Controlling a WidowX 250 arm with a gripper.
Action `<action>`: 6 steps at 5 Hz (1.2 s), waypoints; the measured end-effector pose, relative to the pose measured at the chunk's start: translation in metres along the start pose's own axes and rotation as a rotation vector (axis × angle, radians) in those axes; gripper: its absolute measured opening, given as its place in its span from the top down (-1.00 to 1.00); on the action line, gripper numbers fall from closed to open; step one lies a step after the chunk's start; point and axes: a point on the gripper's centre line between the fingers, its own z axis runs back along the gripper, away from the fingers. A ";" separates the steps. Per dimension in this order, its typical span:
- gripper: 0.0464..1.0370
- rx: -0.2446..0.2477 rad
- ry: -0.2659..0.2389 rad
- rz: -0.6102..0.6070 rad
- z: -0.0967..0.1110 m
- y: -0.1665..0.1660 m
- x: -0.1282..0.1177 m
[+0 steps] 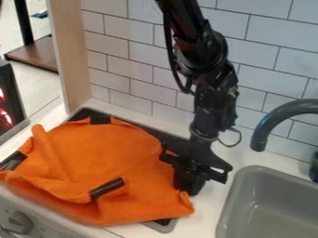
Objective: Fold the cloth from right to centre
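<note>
The black gripper (189,182) points down at the right edge of the orange cloth (118,155), just left of the sink. Its fingertips are low beside the cloth's right side, and whether they hold any fabric cannot be made out. The cloth lies spread and wrinkled over the dark stove top, with a raised ridge at its left and a fold along its front. Its lower right corner lies on the counter between the stove top and the sink. Dark patches of the cloth show at its back, left and front middle.
A grey sink (243,193) is at the right, with a grey curved faucet (268,122) above it. White tiled wall (133,74) stands behind the arm. A stove knob (18,223) is at the front left, and a wooden panel (69,56) rises at the back left.
</note>
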 end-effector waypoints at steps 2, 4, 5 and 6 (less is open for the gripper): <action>0.94 -0.046 0.003 -0.052 0.016 -0.005 -0.010; 0.95 -0.129 0.006 -0.147 0.057 0.008 -0.013; 0.95 -0.162 0.030 -0.108 0.064 0.055 -0.003; 0.95 -0.203 0.039 -0.076 0.066 0.099 0.008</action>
